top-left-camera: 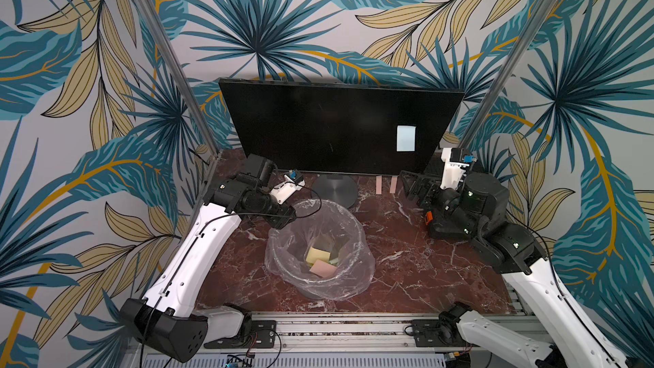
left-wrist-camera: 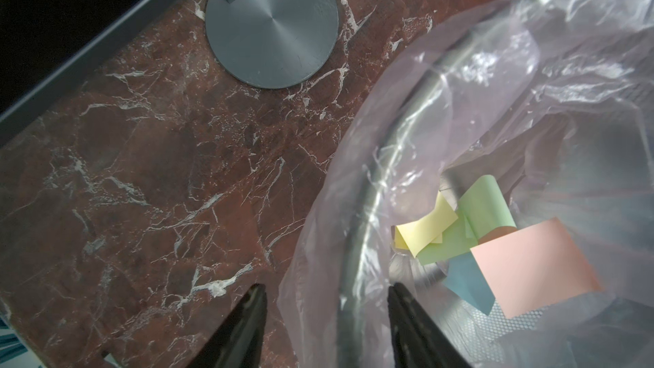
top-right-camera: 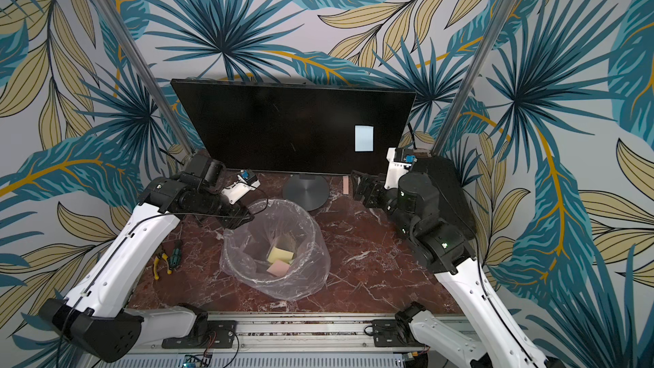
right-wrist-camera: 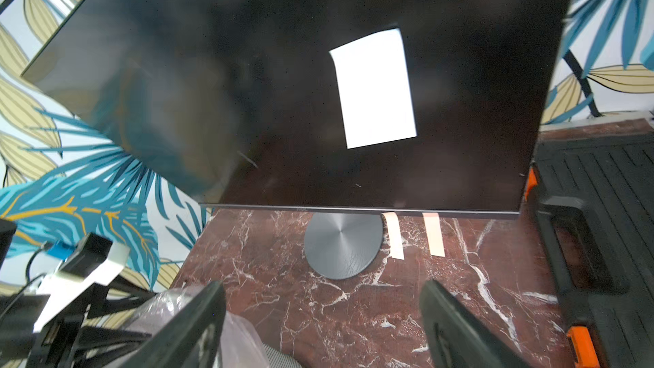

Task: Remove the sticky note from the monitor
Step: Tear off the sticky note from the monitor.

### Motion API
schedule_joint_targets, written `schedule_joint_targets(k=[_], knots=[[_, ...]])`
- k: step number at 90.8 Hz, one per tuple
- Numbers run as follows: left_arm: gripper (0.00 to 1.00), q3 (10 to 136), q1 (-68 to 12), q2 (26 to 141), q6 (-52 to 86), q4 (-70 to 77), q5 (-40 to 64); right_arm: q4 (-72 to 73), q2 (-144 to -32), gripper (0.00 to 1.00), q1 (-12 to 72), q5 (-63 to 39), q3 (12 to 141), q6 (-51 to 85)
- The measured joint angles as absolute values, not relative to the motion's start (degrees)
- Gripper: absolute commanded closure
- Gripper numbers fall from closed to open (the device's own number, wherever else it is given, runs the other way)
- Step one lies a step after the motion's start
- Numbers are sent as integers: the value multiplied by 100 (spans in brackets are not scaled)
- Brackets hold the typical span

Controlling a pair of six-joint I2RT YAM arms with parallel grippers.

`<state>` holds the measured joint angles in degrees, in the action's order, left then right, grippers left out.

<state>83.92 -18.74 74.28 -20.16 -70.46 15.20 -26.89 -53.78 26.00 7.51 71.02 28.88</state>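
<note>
right gripper [right-wrist-camera: 322, 288] hangs wide apart and empty, facing the monitor [top-left-camera: 318, 125], where one pale blue sticky note [top-left-camera: 405, 138] lies flat on the screen's right part. left gripper [left-wrist-camera: 325, 292], parted and empty too, hovers over the lined bin [top-left-camera: 368, 267]. risk: pads could skid off the flat paper, or shove the screen back on its one disc base [top-left-camera: 334, 191]. counted: four discarded notes [left-wrist-camera: 531, 267] in the bin (yellow, green, blue, pink) and two tape strips [top-left-camera: 379, 185] on the table [top-left-camera: 407, 263].
</note>
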Motion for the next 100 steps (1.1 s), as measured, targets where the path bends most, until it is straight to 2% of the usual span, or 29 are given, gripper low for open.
schedule_joint_targets(k=[8, 38, 49, 100], knots=[[50, 8374, -1911, 7428, -1973, -7002, 1496, -2670, -5430, 12, 2296, 563, 7087, 3199], [55, 8370, -2097, 7450, -1887, -6925, 1409, -2036, -6034, 13, 1127, -635, 6960, 4104], [64, 8370, -2104, 7496, -1846, -6914, 1374, -1741, -6292, 15, 952, -976, 6960, 4285], [64, 8361, -2123, 7502, -1863, -6882, 1293, -934, -7076, 20, 816, -1879, 7343, 4333]])
